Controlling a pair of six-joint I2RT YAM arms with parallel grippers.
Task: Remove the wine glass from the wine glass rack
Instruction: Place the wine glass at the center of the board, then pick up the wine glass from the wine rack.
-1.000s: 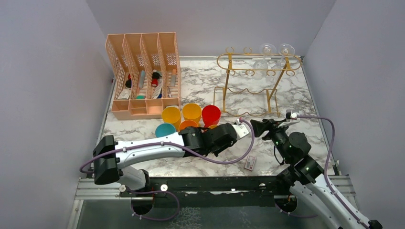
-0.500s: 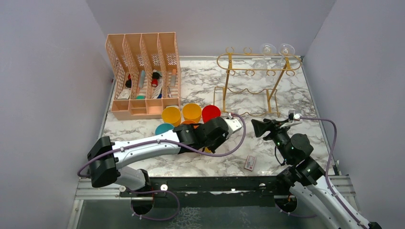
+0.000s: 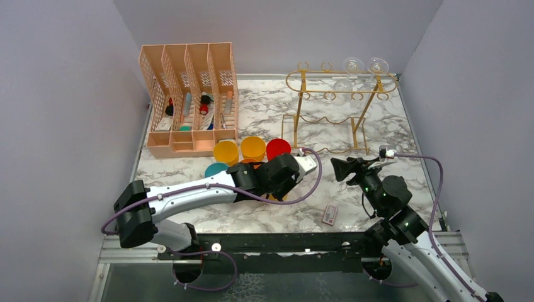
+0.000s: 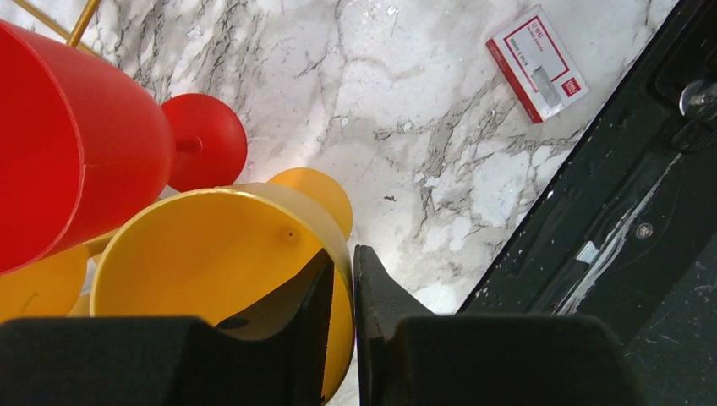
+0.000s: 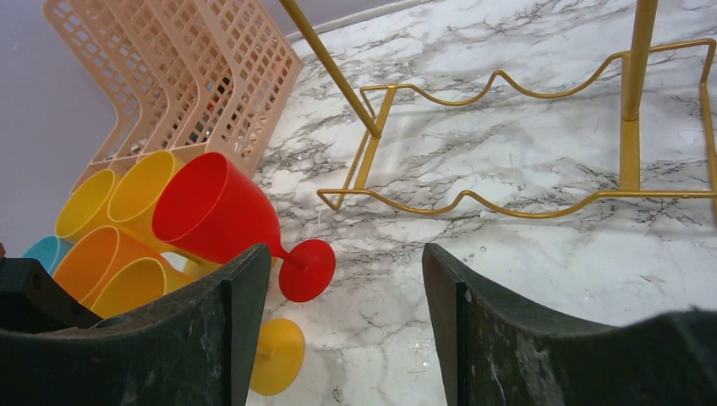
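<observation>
With the left gripper turned slightly, the clear wine glass, hanging stem-up at the gold wire rack's far right end, lies beyond and above the nearer, spread, empty right gripper; whether the left gripper grips the yellow plastic cup is unclear.

Plain lilac walls, white marble tabletop

I see the gold wine glass rack at upper right, with clear wine glasses hanging at its right end. My left gripper is over the coloured cups mid-frame, with my right gripper just right of it.
</observation>
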